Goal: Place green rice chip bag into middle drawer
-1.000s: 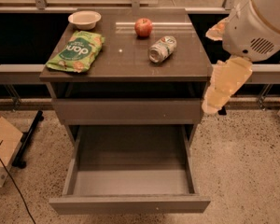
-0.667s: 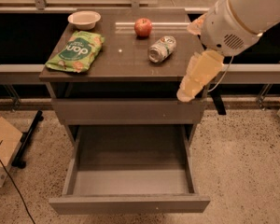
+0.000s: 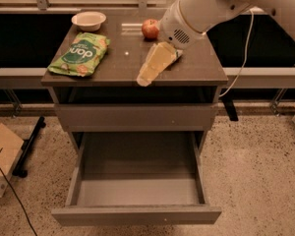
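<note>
The green rice chip bag (image 3: pixel 79 54) lies flat on the left side of the cabinet's dark top, light green with a dark-green oval. The middle drawer (image 3: pixel 137 214) is pulled fully open below, and its grey floor shows nothing inside. My gripper (image 3: pixel 148 73) is cream-coloured and hangs from the white arm (image 3: pixel 201 9) over the front middle of the top. It points down and to the left, well to the right of the bag, and holds nothing that I can see.
A red apple (image 3: pixel 150 28) and a white bowl (image 3: pixel 88 19) stand at the back of the cabinet top (image 3: pixel 113 70). A closed grey drawer front (image 3: pixel 135 117) sits above the open drawer. A cardboard box (image 3: pixel 2 156) stands on the floor at the left.
The arm has swung left from beside the cabinet's right edge to over the top. The gripper is now closer to the bag, and the arm hides the drink can.
</note>
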Controlling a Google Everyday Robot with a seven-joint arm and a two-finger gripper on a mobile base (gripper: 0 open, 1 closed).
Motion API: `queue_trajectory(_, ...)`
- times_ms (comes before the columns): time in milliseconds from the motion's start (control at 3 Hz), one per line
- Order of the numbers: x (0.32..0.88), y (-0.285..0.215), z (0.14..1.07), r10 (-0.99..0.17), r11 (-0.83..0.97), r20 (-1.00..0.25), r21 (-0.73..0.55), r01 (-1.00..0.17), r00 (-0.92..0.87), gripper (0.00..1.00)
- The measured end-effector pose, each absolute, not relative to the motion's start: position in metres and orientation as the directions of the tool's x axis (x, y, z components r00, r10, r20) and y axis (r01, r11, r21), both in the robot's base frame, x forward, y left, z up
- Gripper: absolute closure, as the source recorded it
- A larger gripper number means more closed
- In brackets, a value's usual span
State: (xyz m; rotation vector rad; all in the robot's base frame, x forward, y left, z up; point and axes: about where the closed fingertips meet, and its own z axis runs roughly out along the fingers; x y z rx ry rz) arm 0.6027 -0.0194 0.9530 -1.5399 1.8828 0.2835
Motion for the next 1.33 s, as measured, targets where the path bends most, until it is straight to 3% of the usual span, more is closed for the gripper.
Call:
queue_trajectory(333,0.604,-0.014,0.948,-0.783,0.279,-0.618,-0.237,-0.93,-0.077,0.0)
queue_trajectory(1333,0.69,0.098,0.912,-0.697,0.294,-0.714,-0.209,-0.933,-0.06,0.0)
